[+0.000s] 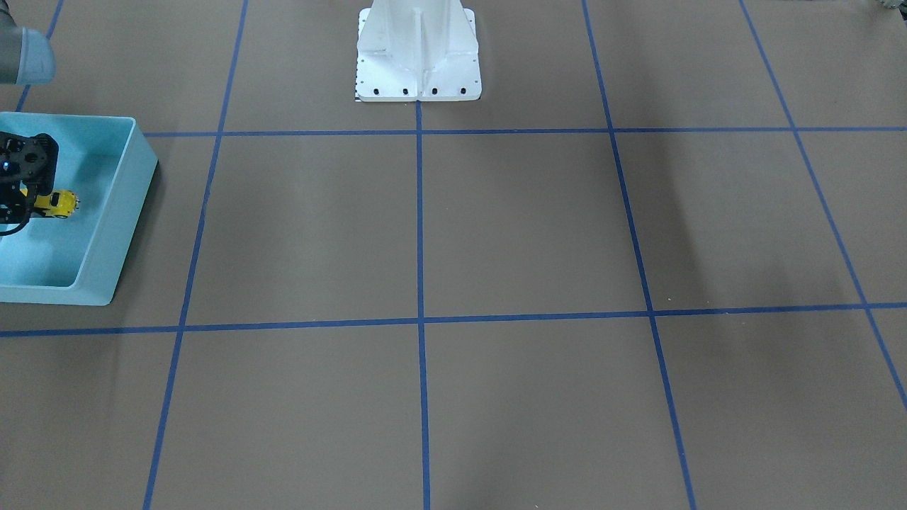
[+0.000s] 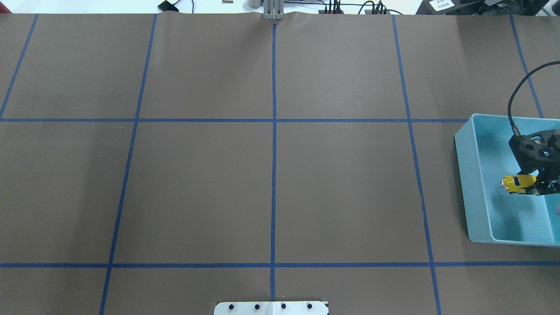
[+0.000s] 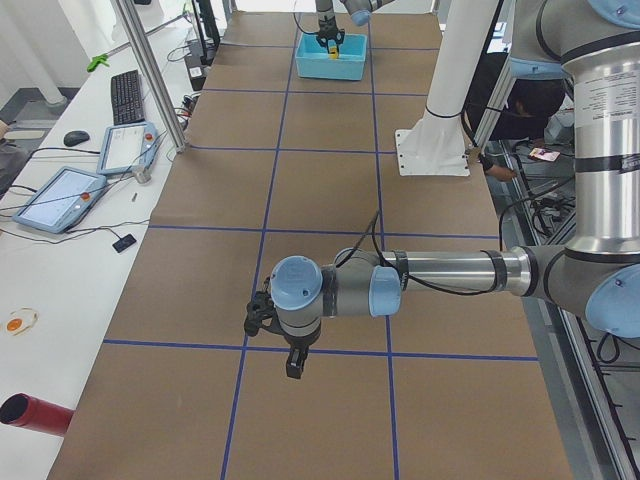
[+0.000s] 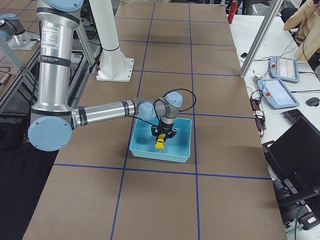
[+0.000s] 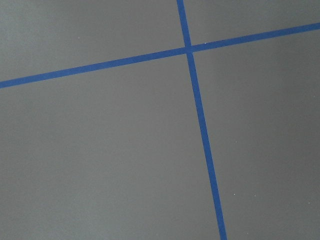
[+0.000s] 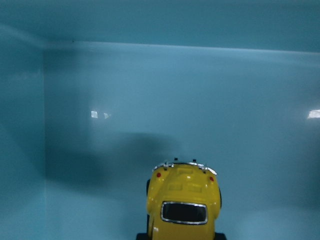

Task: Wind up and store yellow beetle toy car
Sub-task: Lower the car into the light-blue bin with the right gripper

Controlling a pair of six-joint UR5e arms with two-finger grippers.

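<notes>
Yellow beetle toy car (image 2: 517,183) held by right gripper (image 2: 541,188), arm reaching down into teal bin (image 2: 470,188); left gripper (image 3: 292,370) state unclear.

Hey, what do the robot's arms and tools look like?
The left arm and right arm are silver tubes with light blue round joint caps. The left tool and right tool are black; a black cable loops to the right one.
</notes>
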